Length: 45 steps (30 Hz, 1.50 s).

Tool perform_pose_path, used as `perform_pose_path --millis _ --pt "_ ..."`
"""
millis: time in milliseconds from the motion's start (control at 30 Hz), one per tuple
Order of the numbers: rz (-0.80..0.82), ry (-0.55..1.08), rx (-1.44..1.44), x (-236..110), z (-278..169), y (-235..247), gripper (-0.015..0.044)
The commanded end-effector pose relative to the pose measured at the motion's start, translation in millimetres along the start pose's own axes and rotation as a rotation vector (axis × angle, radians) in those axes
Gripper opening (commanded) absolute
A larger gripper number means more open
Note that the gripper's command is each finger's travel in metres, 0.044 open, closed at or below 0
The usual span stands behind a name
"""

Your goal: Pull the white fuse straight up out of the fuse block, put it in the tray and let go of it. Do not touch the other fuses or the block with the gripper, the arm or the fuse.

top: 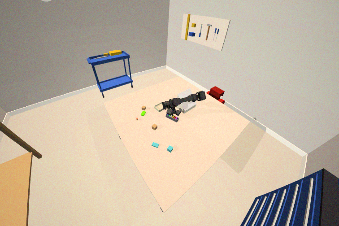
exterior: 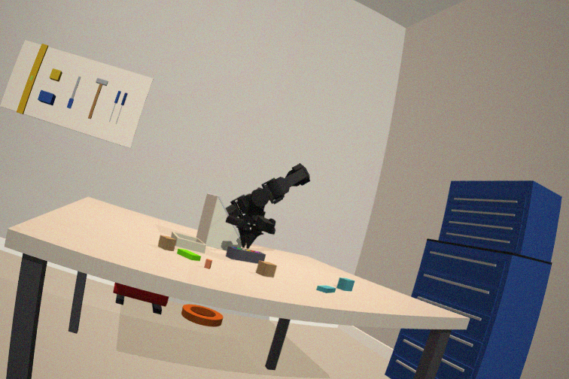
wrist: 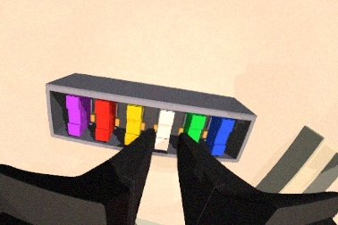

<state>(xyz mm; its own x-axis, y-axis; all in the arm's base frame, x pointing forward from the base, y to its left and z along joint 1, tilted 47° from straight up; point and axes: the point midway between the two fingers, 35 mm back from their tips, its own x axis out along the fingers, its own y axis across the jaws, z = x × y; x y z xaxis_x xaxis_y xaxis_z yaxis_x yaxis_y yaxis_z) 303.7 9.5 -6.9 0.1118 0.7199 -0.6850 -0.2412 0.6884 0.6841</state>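
Note:
The white fuse [wrist: 166, 120] stands in its slot in the dark grey fuse block [top: 171, 119] [exterior: 244, 255] [wrist: 152, 95], between the yellow fuse [wrist: 134, 119] and the green fuse [wrist: 196, 124]. My gripper [wrist: 166, 137] [exterior: 245, 245] is slightly open and points down over the block. In the wrist view its fingertips show on either side of the white fuse, with small gaps and nothing gripped. The left tip overlaps the yellow fuse's side in view and the right tip the green fuse's lower end; I cannot tell their exact height. The shallow cream tray [top: 158, 110] [exterior: 189, 245] stands beside the block.
The purple fuse [wrist: 73, 115], red fuse [wrist: 103, 120] and blue fuse [wrist: 221, 135] also stand in the block. A grey angled stand [exterior: 208, 222] rises behind. A green block [top: 143, 113] [exterior: 188, 254], wooden cubes [top: 154, 126] [exterior: 266, 268] and turquoise blocks [top: 170, 148] [exterior: 345, 284] lie around.

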Motion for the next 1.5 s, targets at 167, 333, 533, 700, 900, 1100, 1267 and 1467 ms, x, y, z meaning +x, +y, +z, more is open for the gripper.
perform_pose_path --millis 167,333,533,700,900,1100,1267,1467 --pt "0.006 0.0 0.005 2 0 1 0.0074" --pt "0.006 0.0 0.005 3 0 1 0.0074" --pt "0.006 0.0 0.005 8 0 1 0.0074" --pt "0.006 0.0 0.006 12 0 1 0.0074" --pt "0.006 0.0 0.006 12 0 1 0.0074" --pt "0.001 0.002 0.001 11 -1 1 0.0034" --pt "0.001 0.002 0.001 11 -1 1 0.0001" --pt "0.001 0.002 0.001 10 -1 1 0.0"
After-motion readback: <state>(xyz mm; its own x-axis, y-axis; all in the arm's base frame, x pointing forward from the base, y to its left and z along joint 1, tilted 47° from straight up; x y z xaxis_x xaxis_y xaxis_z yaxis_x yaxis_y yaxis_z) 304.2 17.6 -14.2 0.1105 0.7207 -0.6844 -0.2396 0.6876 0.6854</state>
